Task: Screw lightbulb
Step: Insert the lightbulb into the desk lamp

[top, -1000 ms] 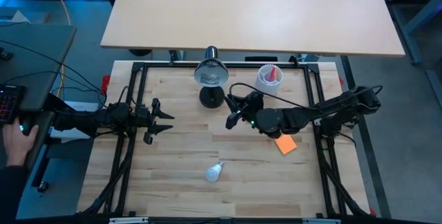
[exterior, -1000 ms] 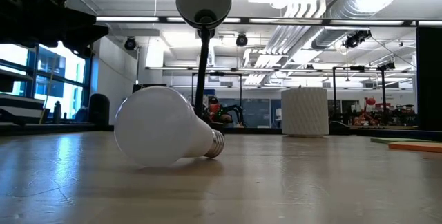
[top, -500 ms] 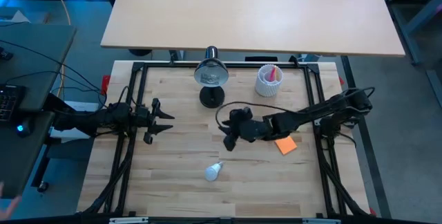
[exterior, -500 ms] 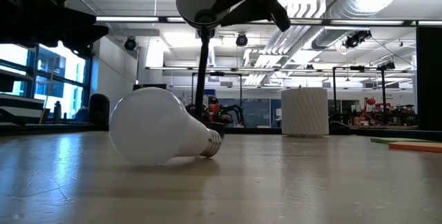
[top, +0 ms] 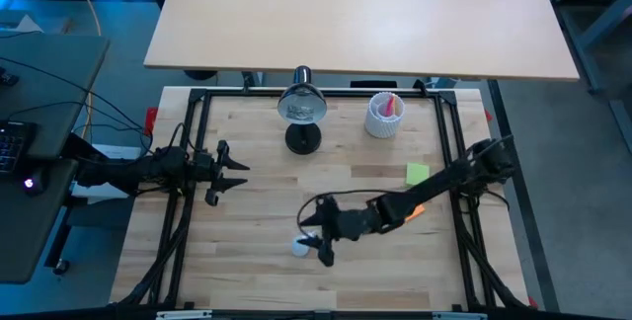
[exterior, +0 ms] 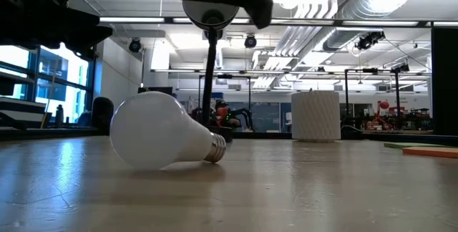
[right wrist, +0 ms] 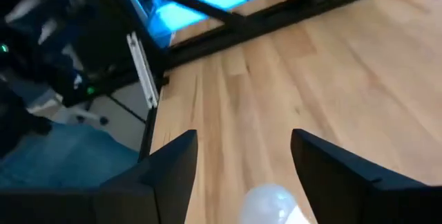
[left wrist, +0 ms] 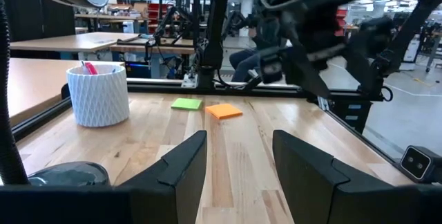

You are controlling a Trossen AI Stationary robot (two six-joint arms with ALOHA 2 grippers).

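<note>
Now we have the right gripper over the lightbulb, where a second ago it sat up by the lamp base; it swung across the table and its jaws widened on the way. In the right wrist view we see both dark fingers spread apart with the bulb's frosted dome low between them, nothing gripped. We read this as the pre-grasp: the approach is still under way, lowering to the bulb is next. The bulb itself lies on its side on the wooden tabletop, under the right gripper's tips, and has barely moved. It's a smooth, matte white pear shape with a ribbed silvery screw base, so it's round, slick and prone to roll if nudged. The left gripper waits well off to the far side, jaws partly apart and empty, unchanged. Beyond the right gripper are the black lamp with its round shade, a white ribbed cup, and flat green and orange sticky notes.
</note>
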